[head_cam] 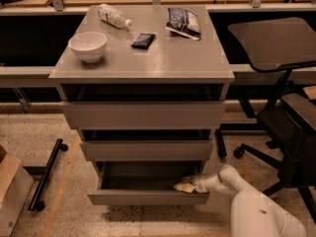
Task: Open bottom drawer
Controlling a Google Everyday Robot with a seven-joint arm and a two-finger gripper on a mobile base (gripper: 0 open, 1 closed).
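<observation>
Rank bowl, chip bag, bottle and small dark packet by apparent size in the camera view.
Bowl and chip bag, about alike; then bottle; then small dark packet. The gripper rests at the right front of the open bottom drawer.

No text, label, brand or number was legible on any item. The gripper was inside the bottom drawer, at its right front corner.
</observation>
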